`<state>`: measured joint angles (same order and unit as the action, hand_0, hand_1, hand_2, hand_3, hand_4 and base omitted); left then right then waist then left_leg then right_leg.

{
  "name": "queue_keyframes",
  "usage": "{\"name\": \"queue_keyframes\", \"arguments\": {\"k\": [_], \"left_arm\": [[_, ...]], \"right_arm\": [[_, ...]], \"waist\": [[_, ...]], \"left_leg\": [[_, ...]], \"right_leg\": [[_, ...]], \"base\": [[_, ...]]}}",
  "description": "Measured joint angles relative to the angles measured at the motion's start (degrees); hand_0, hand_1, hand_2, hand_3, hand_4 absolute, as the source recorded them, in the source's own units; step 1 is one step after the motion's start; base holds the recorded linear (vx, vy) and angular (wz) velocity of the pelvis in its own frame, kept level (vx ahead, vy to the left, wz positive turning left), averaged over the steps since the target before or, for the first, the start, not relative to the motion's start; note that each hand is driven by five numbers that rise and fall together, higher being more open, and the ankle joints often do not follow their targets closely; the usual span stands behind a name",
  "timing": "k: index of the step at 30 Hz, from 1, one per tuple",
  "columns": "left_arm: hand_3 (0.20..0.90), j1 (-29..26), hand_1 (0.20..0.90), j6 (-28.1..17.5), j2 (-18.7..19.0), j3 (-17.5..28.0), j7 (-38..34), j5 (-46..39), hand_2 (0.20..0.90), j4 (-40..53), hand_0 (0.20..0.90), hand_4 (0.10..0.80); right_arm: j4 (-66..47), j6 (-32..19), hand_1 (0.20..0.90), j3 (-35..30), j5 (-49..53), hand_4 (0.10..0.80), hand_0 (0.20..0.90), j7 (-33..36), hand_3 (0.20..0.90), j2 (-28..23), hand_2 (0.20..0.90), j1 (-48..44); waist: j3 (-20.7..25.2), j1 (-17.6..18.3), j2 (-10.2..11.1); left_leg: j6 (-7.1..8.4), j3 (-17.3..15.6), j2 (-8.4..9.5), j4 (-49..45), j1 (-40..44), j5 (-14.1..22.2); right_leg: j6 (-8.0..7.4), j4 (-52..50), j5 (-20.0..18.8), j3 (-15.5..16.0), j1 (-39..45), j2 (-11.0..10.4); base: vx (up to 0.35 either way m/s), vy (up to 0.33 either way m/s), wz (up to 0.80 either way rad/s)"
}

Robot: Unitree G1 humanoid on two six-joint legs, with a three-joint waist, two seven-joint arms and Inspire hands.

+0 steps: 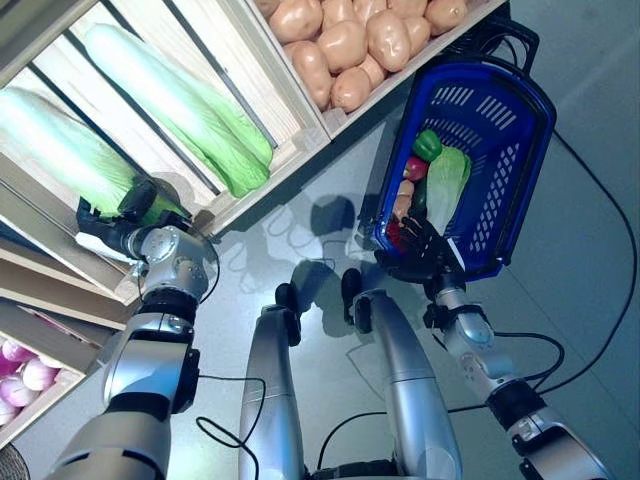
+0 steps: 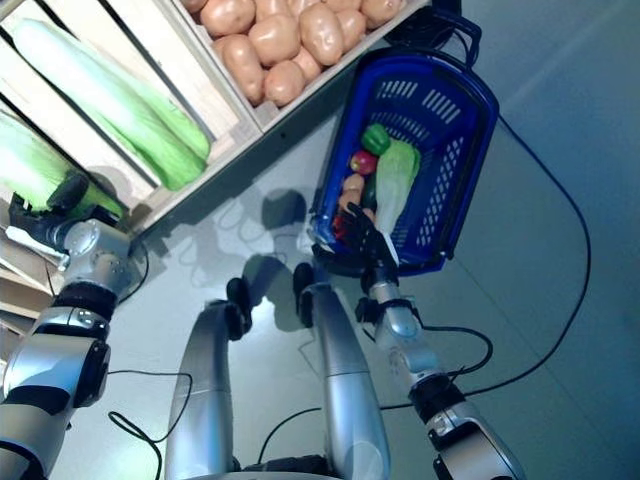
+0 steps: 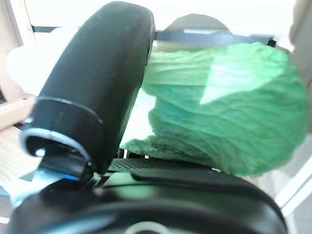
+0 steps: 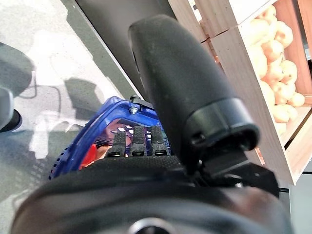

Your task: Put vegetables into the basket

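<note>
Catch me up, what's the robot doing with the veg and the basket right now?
The right hand hovers open over the near end of the blue basket, which already holds a cabbage, a green pepper, a red vegetable and what look like potatoes. The left hand is at the wooden crate, closing on the leafy end of a napa cabbage there; another lies beside it. That cabbage is not lifted yet.

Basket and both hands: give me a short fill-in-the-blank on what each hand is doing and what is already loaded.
1. The right hand hovers open over the near end of the ____ basket.
2. The left hand closes on a ____ lying in the wooden crate.
3. The neighbouring crate holds ____.
4. Atop the basket's load sits a green ____.

Missing words: blue; cabbage; potatoes; pepper.
</note>
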<state>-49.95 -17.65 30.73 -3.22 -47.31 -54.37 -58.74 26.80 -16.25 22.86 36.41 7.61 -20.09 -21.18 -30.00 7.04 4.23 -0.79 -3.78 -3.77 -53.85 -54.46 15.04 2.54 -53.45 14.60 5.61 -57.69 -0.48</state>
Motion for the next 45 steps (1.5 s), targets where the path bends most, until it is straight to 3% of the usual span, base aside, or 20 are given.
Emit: {"name": "queue_keyframes", "arguments": {"k": [6,9,13,20,24,30,35,39,45], "left_arm": [[0.300,0.9,0.300,1.1,-1.0,-0.4,0.3,-0.5,0.300,-0.4,0.300,0.400],[0.300,2.7,0.300,2.2,-1.7,0.4,4.5,-2.8,0.300,-0.2,0.300,0.400],[0.300,5.3,0.300,5.1,-5.0,-1.0,9.6,-1.6,0.300,0.0,0.300,0.400],[0.300,16.1,0.300,5.1,-7.8,-1.4,13.4,3.5,0.300,8.7,0.300,0.400],[0.300,24.7,0.300,2.9,-12.1,-1.4,13.3,7.7,0.300,15.7,0.300,0.400],[0.300,34.5,0.300,0.8,-19.5,-3.5,13.8,15.4,0.300,22.1,0.300,0.400],[0.300,41.7,0.300,0.9,-19.2,-4.4,14.2,25.7,0.300,27.4,0.300,0.400],[0.300,45.4,0.300,0.9,-16.6,-4.6,14.2,34.7,0.300,32.1,0.300,0.400],[0.300,46.2,0.300,0.8,-14.5,-5.1,15.7,43.3,0.300,34.2,0.300,0.400]], "right_arm": [[0.2,0.0,0.900,0.0,0.0,0.800,0.900,1.5,0.900,0.3,0.900,0.3],[1.2,0.0,0.900,0.0,0.0,0.800,0.900,2.4,0.900,0.6,0.900,0.6],[1.7,-0.1,0.900,0.0,0.0,0.800,0.900,2.4,0.900,0.8,0.900,1.9],[-1.1,-0.5,0.900,-0.2,-3.5,0.800,0.900,2.4,0.900,1.1,0.900,6.8],[-3.0,-0.5,0.900,-0.4,-8.2,0.800,0.900,2.9,0.900,1.0,0.900,10.6],[-5.3,-0.7,0.900,-4.0,-9.5,0.800,0.900,3.7,0.900,1.9,0.900,14.8],[-8.1,-0.8,0.900,-6.7,-9.2,0.800,0.900,3.6,0.900,1.7,0.900,18.4],[-12.2,-0.8,0.900,-8.1,-6.8,0.800,0.900,1.1,0.900,1.8,0.900,19.2],[-16.1,-0.8,0.900,-9.6,0.6,0.800,0.900,-7.0,0.900,3.1,0.900,19.4]], "waist": [[0.0,0.3,0.1],[-0.1,0.8,0.6],[0.0,1.0,1.3],[0.1,1.1,1.5],[0.2,-0.3,1.2],[3.5,-2.5,-2.8],[11.3,-3.3,-6.1],[15.8,-3.5,-6.2],[19.3,-4.7,-5.8]], "left_leg": [[0.53,-0.6,-0.08,0.0,2.7,0.3],[0.97,-0.8,-0.06,0.3,6.4,0.8],[0.50,-1.0,-0.05,2.5,13.7,1.4],[0.96,-2.1,0.04,9.2,24.7,1.0],[2.06,-2.0,0.83,15.2,33.5,0.3],[2.56,-1.0,1.00,26.3,45.2,-2.1],[2.29,-0.8,1.06,39.8,54.7,-6.4],[1.94,-0.9,1.12,47.5,59.6,-9.2],[1.12,-1.1,1.16,55.6,64.6,-12.4]], "right_leg": [[0.21,-0.1,-0.1,-0.5,2.9,-0.1],[0.81,0.2,0.0,-0.5,6.6,-0.3],[0.20,2.6,0.5,-0.6,14.0,-0.5],[0.21,7.7,0.8,-0.2,23.9,-1.3],[0.57,11.0,1.7,0.3,31.7,-1.6],[0.28,20.6,1.0,3.0,43.7,-1.6],[-0.63,32.0,-2.1,4.3,52.8,-0.6],[-1.33,38.7,-4.3,4.4,57.0,0.1],[-2.51,48.9,-8.6,4.4,62.8,1.1]], "base": [[-0.014,-0.010,0.04],[0.000,0.000,0.00],[0.046,-0.037,-0.06],[0.097,-0.037,-0.09],[0.118,-0.045,0.07],[0.134,-0.040,0.15],[0.086,-0.028,0.10],[0.023,-0.035,0.02],[0.006,-0.029,0.00]]}}
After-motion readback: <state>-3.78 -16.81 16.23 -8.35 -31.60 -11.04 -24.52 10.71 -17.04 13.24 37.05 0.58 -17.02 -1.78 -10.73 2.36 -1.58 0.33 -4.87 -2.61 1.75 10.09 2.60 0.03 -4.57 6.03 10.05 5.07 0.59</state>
